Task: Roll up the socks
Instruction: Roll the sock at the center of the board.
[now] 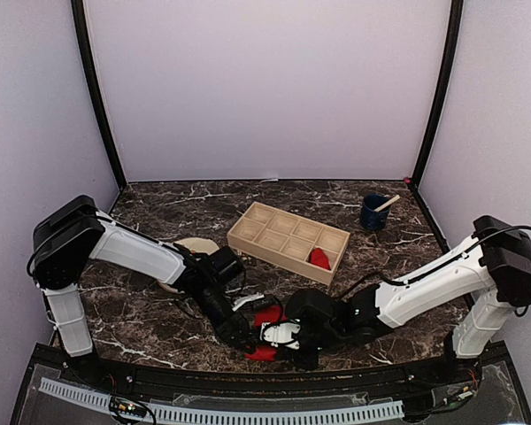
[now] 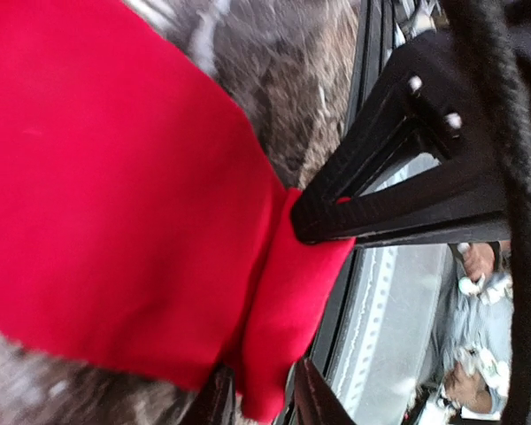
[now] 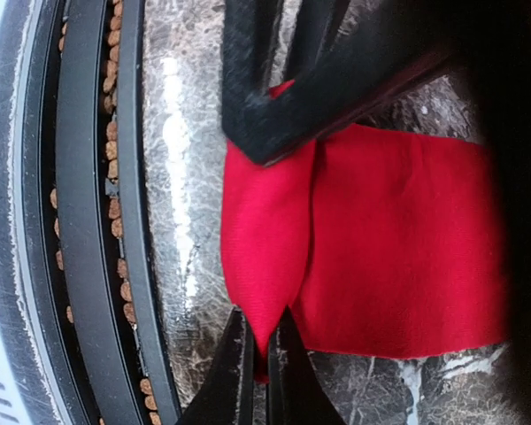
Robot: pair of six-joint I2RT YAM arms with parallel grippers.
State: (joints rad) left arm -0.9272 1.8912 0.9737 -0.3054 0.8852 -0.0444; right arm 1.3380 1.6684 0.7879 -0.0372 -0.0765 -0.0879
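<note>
From above, we see only red scraps of the sock (image 1: 267,315); the left gripper (image 1: 244,342) and right gripper (image 1: 267,338) cover the rest. The left arm (image 1: 137,250) hides part of the plate (image 1: 195,243). In the left wrist view the sock runs off the top and left edges.

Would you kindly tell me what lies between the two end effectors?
A red sock, seen in the top view: the left end effector is opening, and the right end effector pinches its folded edge, as both wrist views show.
</note>
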